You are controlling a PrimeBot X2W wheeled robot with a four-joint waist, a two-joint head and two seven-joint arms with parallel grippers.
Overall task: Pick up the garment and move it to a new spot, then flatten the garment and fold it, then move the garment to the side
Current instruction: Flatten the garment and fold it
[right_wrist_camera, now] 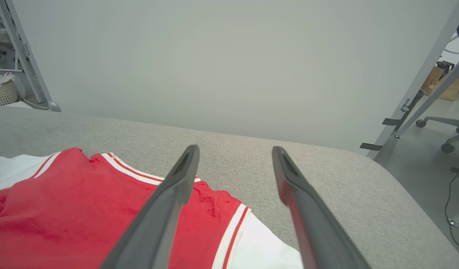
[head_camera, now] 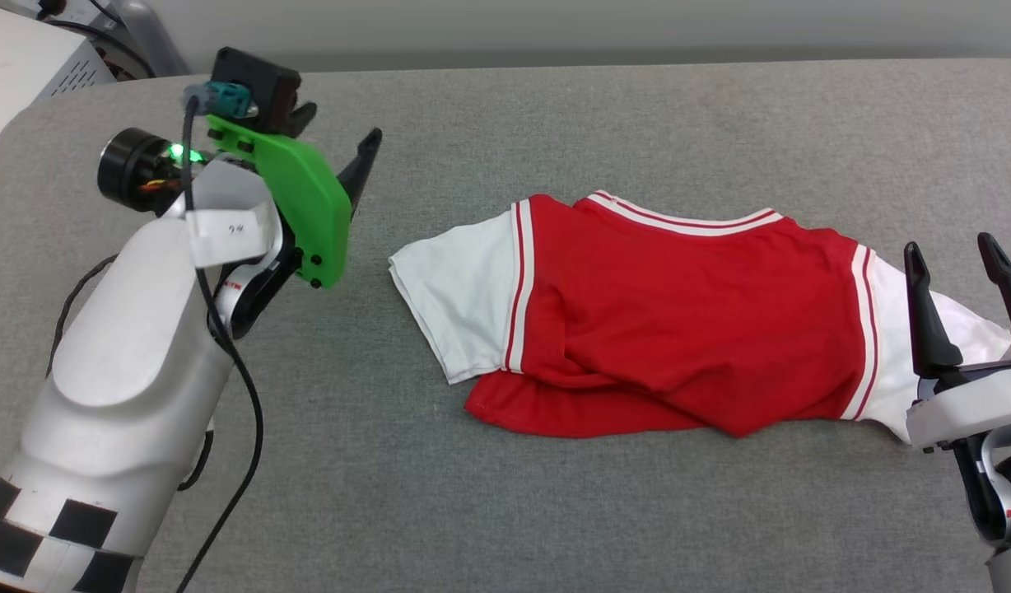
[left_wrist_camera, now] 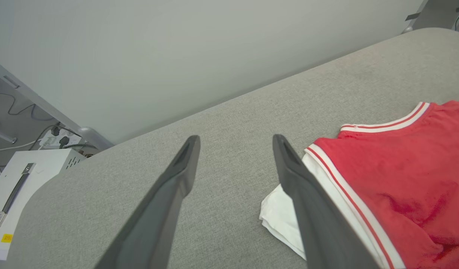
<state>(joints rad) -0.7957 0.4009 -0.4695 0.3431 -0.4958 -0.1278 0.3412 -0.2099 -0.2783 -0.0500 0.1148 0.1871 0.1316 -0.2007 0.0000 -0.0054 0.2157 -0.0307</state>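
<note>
The garment lies on the grey table, a red T-shirt with white sleeves and striped trim, folded up from the hem so the collar faces the far edge. My left gripper hovers open to the left of the white left sleeve, clear of the cloth. In the left wrist view the garment sits to the right of the left gripper. My right gripper stands open over the right white sleeve with nothing between its fingers. In the right wrist view the garment spreads below and left of the right gripper.
A white box with cables stands off the table's far left corner, seen too as a white box in the left wrist view. A pale wall runs behind the table. Metal frame legs and chair wheels stand to the right.
</note>
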